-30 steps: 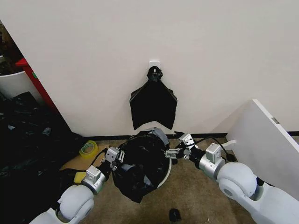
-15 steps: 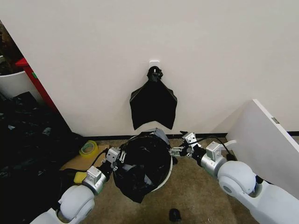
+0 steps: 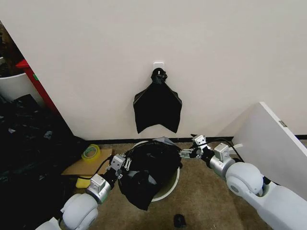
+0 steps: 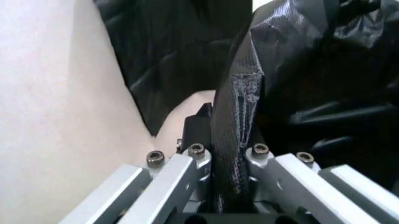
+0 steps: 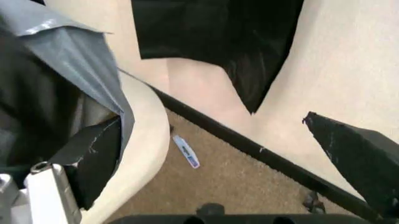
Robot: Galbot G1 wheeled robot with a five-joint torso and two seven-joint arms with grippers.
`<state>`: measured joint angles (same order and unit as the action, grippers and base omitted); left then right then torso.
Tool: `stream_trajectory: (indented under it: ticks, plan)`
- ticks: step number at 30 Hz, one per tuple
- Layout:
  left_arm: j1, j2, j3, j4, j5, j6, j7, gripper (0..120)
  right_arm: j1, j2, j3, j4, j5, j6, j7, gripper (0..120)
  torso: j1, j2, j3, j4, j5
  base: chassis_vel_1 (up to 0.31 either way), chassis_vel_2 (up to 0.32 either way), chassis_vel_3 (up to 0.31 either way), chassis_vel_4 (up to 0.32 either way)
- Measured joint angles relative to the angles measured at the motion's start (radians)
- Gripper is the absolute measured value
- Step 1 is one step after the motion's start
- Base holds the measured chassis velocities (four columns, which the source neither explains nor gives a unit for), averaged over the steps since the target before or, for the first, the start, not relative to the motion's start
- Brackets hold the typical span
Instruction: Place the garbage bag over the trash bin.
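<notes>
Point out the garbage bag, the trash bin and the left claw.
garbage bag (image 3: pixel 151 160): head view, its crumpled top.
trash bin (image 3: pixel 169 188): head view, bare white front rim.
left claw (image 3: pixel 125 160): head view, tips at the bag's edge.

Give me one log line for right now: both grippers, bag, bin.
left gripper: shut on garbage bag at bin's left side | right gripper: at bag's right edge, grip unclear | trash bin: rim partly covered
</notes>
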<state>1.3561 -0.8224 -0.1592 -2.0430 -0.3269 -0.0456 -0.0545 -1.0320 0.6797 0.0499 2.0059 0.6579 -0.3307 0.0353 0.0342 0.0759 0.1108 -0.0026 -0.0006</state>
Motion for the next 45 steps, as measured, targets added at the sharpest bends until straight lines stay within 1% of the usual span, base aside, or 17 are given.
stream_trajectory:
  ticks: [3, 5, 6, 9, 12, 13, 16, 19, 26, 32, 37, 40, 43, 45]
  plan:
    - [0.001, 0.002, -0.002, 0.0, -0.012, -0.041, 0.015, 3, 0.013, -0.001, -0.008, -0.054, 0.003, 0.034, -0.038, 100, 0.0, 0.0, 0.0, 0.0001, 0.0, 0.0, 0.0, 0.0, 0.0]
    - [0.005, 0.005, -0.009, 0.003, -0.021, -0.107, 0.05, 3, 0.021, 0.002, -0.011, -0.105, 0.017, 0.062, -0.072, 100, 0.0, 0.0, 0.0, 0.0001, 0.0002, 0.0, 0.0, 0.0, 0.0]
    - [0.005, 0.005, -0.009, 0.003, -0.021, -0.107, 0.05, 3, 0.021, 0.002, -0.011, -0.105, 0.017, 0.062, -0.072, 100, 0.0, 0.0, 0.0, 0.0001, 0.0002, 0.0, 0.0, 0.0, 0.0]
    - [0.008, 0.007, -0.014, 0.01, -0.01, -0.151, 0.073, 3, 0.022, 0.003, -0.011, -0.132, 0.034, 0.081, -0.099, 100, 0.0, 0.0, 0.0, 0.0, 0.0, 0.0, 0.0, 0.0, 0.0]
    - [0.008, 0.007, -0.014, 0.011, -0.009, -0.157, 0.074, 3, 0.02, 0.001, -0.011, -0.141, 0.037, 0.09, -0.117, 100, 0.0, 0.0, 0.0, 0.0003, 0.0001, 0.0, 0.0, 0.0, 0.0]
    - [0.004, 0.001, -0.011, 0.015, -0.01, -0.152, 0.062, 3, 0.012, -0.003, -0.006, -0.146, 0.032, 0.11, -0.144, 100, 0.0, 0.0, 0.0, 0.0002, 0.0, 0.0, 0.0, 0.0, 0.0]
    - [-0.001, -0.004, -0.011, 0.019, -0.013, -0.135, 0.046, 3, 0.005, -0.008, 0.001, -0.14, 0.032, 0.119, -0.155, 100, 0.0, 0.0, 0.0, -0.0002, -0.0001, 0.0, 0.0, 0.0, 0.0]
    - [-0.018, -0.012, -0.013, 0.027, -0.073, -0.084, -0.002, 3, -0.004, -0.023, 0.023, -0.109, 0.059, 0.141, -0.168, 100, 0.0, 0.0, 0.0, 0.0002, -0.0001, 0.0, 0.0, 0.0, 0.0]
    - [-0.031, -0.012, -0.023, 0.038, -0.117, -0.061, -0.023, 3, -0.011, -0.025, 0.052, -0.083, 0.106, 0.172, -0.177, 100, 0.0, 0.0, 0.0, 0.0001, -0.0001, 0.0, 0.0, 0.0, 0.0]
    - [-0.026, -0.018, -0.026, 0.048, -0.12, -0.054, -0.03, 3, -0.014, -0.017, 0.075, -0.066, 0.132, 0.193, -0.184, 100, 0.0, 0.0, 0.0, 0.0001, 0.0, 0.0, 0.0, 0.0, 0.0]
    - [-0.015, -0.024, -0.03, 0.048, -0.12, -0.044, -0.041, 3, -0.022, -0.003, 0.107, -0.036, 0.164, 0.194, -0.161, 100, 0.0, 0.0, 0.0, 0.0001, -0.0001, 0.0, 0.0, 0.0, 0.0]
    - [0.001, -0.034, -0.033, 0.04, -0.141, -0.029, -0.054, 3, -0.041, 0.011, 0.132, 0.022, 0.18, 0.193, -0.123, 100, 0.0, 0.0, 0.0, 0.0003, 0.0, 0.0, 0.0, 0.0, 0.0]
    - [0.006, -0.038, -0.034, 0.037, -0.149, -0.025, -0.06, 3, -0.062, 0.013, 0.144, 0.067, 0.183, 0.19, -0.121, 100, 0.0, 0.0, 0.0, 0.0003, -0.0001, 0.0, 0.0, 0.0, 0.0]
    - [0.006, -0.041, -0.034, 0.038, -0.154, -0.027, -0.061, 3, -0.121, 0.009, 0.146, 0.173, 0.211, 0.163, -0.12, 100, 0.0, 0.0, 0.0, 0.0, -0.0001, 0.0, 0.0, 0.0, 0.0]
